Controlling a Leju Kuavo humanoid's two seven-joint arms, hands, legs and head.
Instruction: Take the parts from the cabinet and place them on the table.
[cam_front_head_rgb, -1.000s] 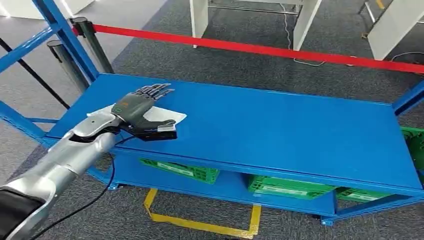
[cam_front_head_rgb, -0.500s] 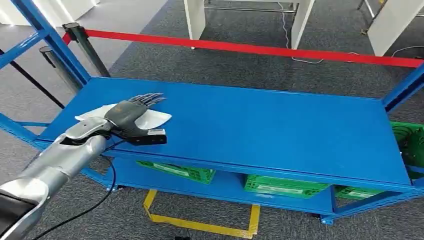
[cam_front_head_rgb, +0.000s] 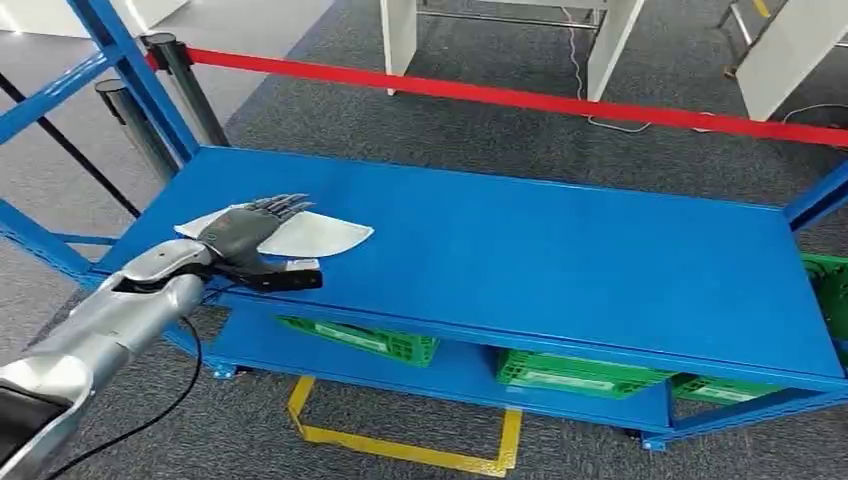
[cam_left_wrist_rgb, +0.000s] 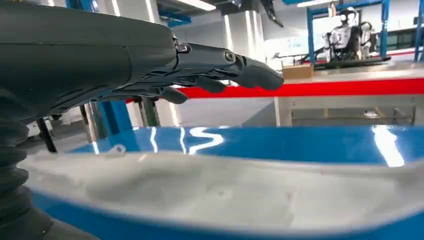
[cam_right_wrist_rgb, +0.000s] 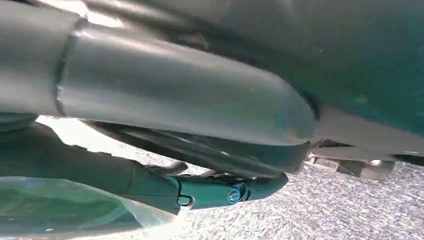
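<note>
A: What differs from half a second ago?

B: The robot's left hand (cam_front_head_rgb: 243, 233) has drawn back toward the near edge of the glossy blue metal shelf table (cam_front_head_rgb: 560, 260), so more of the flat white plastic part (cam_front_head_rgb: 320, 236) lies bare beyond its fingertips. The whole view has also shifted a little, which is the camera moving, not the table.

A: How does the hand stand?

B: Its fingers are stretched out straight and apart, holding nothing. In the left wrist view the dark fingers (cam_left_wrist_rgb: 220, 67) hover above the white part (cam_left_wrist_rgb: 225, 190) with a gap of blue table between them.

A: And where is the part?

B: It lies flat on the table's left end, near the front edge, partly under the hand and reaching out ahead of it.

A: The right hand?

B: In the right wrist view a dark teal finger (cam_right_wrist_rgb: 220, 192) shows above grey carpet (cam_right_wrist_rgb: 350, 210), beside something green and translucent; I cannot tell whether that hand (cam_right_wrist_rgb: 150, 182) holds anything.
</note>
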